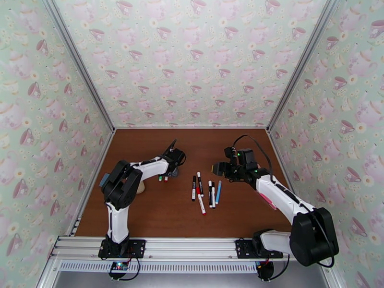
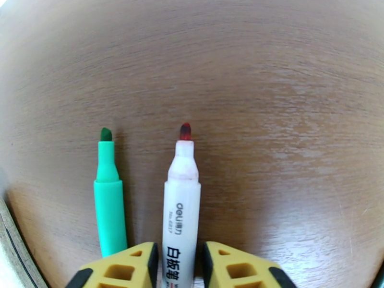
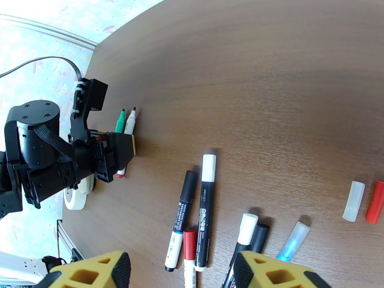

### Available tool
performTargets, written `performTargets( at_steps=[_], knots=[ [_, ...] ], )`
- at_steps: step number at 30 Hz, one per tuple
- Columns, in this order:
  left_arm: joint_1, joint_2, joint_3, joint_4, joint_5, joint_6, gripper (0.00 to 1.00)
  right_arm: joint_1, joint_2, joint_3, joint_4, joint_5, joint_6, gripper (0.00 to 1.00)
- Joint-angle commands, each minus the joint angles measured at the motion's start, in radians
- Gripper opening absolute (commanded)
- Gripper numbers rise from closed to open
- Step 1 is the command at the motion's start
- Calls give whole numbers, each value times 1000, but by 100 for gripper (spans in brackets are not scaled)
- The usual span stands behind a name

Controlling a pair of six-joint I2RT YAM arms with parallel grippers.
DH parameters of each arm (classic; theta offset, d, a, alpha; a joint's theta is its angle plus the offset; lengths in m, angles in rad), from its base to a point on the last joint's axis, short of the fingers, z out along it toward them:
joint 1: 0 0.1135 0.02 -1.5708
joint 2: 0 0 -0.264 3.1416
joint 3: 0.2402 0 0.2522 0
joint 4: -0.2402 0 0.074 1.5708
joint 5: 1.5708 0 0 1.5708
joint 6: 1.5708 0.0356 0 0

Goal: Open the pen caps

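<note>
Jaws of the left gripper [image 2: 178, 259] stand narrowly parted around an uncapped white pen [image 2: 182, 207] on the counter [image 2: 288, 92], the right gripper [image 3: 181, 267] wide and empty.

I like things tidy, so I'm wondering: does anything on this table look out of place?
A green pen and a white pen with a red tip lie uncapped at the left pincer, away from the capped pens. A whitish cap and a red cap lie loose on the table, far from them.
</note>
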Motion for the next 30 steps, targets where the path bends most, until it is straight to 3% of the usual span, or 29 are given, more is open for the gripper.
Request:
performTargets(
  at_steps=[1,8,19,30],
  knots=[
    [6,-34,1,-32,-7,-11,35,7,-2,7,-19,11,-5,62],
    [5,-170,-32,-32,54,-46,38,19,7,48,-41,19,-9,63],
    [-19,-363,-96,-2,281,-111,39,24,7,58,-6,75,33,63],
    [-121,-372,-114,31,371,-206,43,24,57,47,16,70,84,64]
  ],
)
